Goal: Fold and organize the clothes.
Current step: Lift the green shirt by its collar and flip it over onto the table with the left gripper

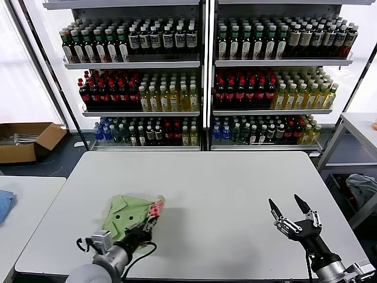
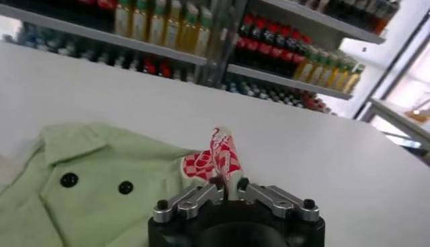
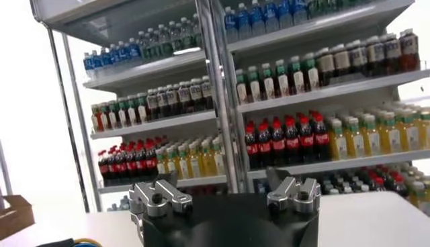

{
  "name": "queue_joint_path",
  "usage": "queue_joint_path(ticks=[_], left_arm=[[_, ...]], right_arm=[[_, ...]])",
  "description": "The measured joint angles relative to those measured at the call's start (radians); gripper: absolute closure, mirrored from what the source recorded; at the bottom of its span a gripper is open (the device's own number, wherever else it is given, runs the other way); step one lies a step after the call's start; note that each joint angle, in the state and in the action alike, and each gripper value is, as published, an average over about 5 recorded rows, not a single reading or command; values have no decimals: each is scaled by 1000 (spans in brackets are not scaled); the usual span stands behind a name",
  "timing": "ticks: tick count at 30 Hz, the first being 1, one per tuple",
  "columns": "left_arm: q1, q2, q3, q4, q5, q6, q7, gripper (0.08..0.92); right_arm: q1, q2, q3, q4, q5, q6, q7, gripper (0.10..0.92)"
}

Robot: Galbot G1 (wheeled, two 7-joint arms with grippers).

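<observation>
Left tool (image 2: 227, 188) is closed on the shirt's (image 1: 126, 213) red-checked fold, raised off the surface (image 1: 224, 188) near its front-left edge. Right tool (image 1: 293, 210) is held spread wide, empty, front-right.

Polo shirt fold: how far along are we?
Partly done: the polo shirt lies bunched into a compact shape near the table's front left, collar and buttons showing. In hand: the left pincer is shut on a raised fold bearing the red-checkered logo. Left: laying that fold down and tidying the bundle. The right pincer waits open above the table's front right.
</observation>
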Motion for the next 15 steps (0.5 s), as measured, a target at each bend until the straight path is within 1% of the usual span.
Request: queue_joint_path(ticks=[2, 5, 11, 15], left_arm=[[-17, -5, 27, 1, -11, 0, -6, 771], [-41, -15, 55, -1, -23, -1, -10, 695], [-64, -22, 76, -28, -46, -20, -6, 521], [-64, -13, 62, -58, -65, -39, 6, 400]], right_arm=[[4, -2, -19, -3, -13, -12, 9, 203], [11, -8, -51, -11, -34, -34, 24, 203], [36, -11, -134, -36, -64, -77, 53, 203], [71, -14, -215, -69, -78, -108, 74, 203]])
